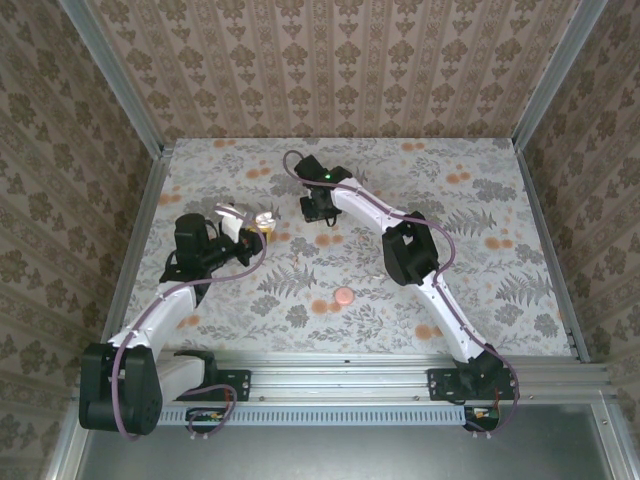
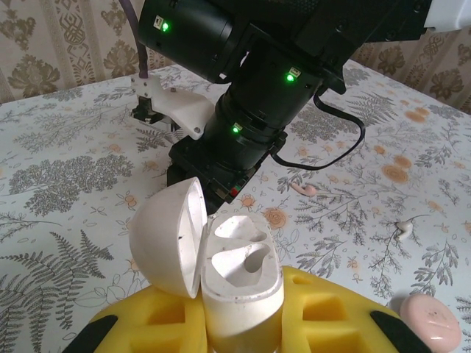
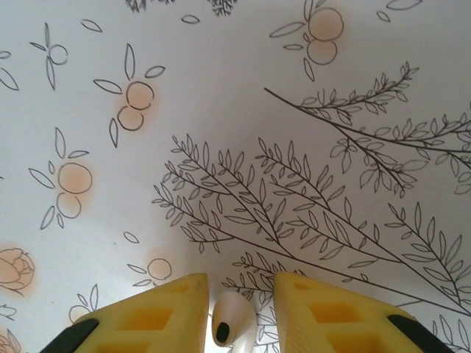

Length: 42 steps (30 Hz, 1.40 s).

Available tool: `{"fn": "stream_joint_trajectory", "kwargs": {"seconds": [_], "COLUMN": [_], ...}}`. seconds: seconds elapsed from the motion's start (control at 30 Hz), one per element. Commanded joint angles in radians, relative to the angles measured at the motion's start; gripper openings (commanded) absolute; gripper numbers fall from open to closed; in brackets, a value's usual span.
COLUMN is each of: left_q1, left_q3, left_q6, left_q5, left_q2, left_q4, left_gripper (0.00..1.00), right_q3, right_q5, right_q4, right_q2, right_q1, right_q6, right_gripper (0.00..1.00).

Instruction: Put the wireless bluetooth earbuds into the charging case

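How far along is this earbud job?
Done: the white oval plastic charging case is open, clamped in the left gripper. In hand: the open right gripper straddles a small white earbud. Left: both sockets are empty; nothing seated.

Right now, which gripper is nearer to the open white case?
Left. The left gripper is shut on the open white case, gripping its base. The right gripper is apart from it, off to its right on the table, open around an earbud.
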Motion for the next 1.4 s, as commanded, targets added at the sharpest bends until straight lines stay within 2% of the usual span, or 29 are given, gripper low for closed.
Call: {"fn": "stream_joint_trajectory", "kwargs": {"seconds": [0.0, 0.3, 0.7, 0.9, 1.07, 1.13, 1.37], "left_q1": [0.006, 0.003, -0.006, -0.034, -0.1, -0.138, -0.241], "left_q3": [0.0, 0.003, 0.009, 0.008, 0.006, 0.013, -0.01], "left_q6": [0.007, 0.01, 0.031, 0.042, 0.027, 0.018, -0.053], "left_q5": [-0.001, -0.002, -0.008, -0.028, -0.067, -0.114, -0.22], "left_q2": [-0.01, -0.01, -0.015, -0.003, 0.022, 0.044, 0.156], "left_q4": [-0.003, -0.009, -0.035, -0.03, 0.019, 0.034, 0.214], "left_gripper": [0.16, 0.16, 0.16, 0.16, 0.15, 0.15, 0.15], "right_q3": [0.028, 0.026, 0.008, -0.247, -0.506, -0.602, -0.922], "right_q5": [0.016, 0.039, 0.072, 0.068, 0.052, 0.036, -0.01], "right_q4": [-0.037, -0.079, -0.08, 0.104, 0.278, 0.338, 0.593], "right_q2": [0.026, 0.016, -0.008, -0.195, -0.372, -0.429, -0.659], "right_q1": [0.009, 0.015, 0.02, 0.02, 0.015, 0.01, -0.027], "right_q6": [-0.017, -0.031, -0.028, -0.004, 0.036, 0.061, 0.134], "right_gripper": [0.29, 0.29, 0.19, 0.18, 0.18, 0.18, 0.18]}}
